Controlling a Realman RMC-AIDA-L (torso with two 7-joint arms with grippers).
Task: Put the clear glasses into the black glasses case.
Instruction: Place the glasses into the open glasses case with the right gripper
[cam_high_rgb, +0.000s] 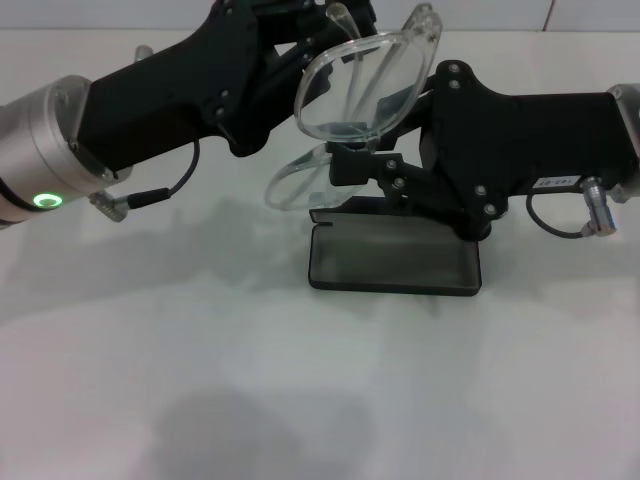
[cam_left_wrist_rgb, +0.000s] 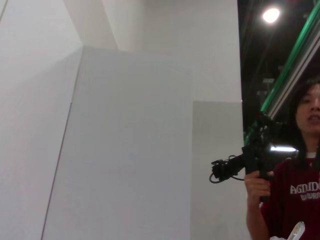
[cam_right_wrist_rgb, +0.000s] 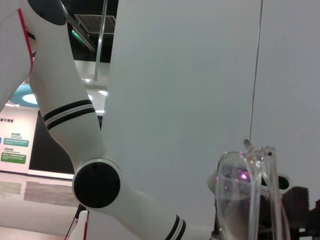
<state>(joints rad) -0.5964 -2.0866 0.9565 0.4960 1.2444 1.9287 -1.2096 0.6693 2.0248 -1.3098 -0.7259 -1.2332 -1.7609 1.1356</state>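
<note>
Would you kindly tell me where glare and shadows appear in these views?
Head view: soft shadows of both arms on the white table; the open black glasses case looks washed grey. Left wrist view: a ceiling lamp flares. Right wrist view: a pink glint on the clear glasses.

Clear glasses (cam_high_rgb: 365, 85): transparent rounded lenses, raised in the air, tilted, above the case. Black glasses case (cam_high_rgb: 395, 262): open, grey-lined, flat on worktop (cam_high_rgb: 300, 400).

clear glasses (cam_high_rgb: 365, 85) held up above and behind the open black glasses case (cam_high_rgb: 395, 262) on the table (cam_high_rgb: 200, 380), left gripper (cam_high_rgb: 300, 50) left of them, right gripper (cam_high_rgb: 365, 165) at their middle
</note>
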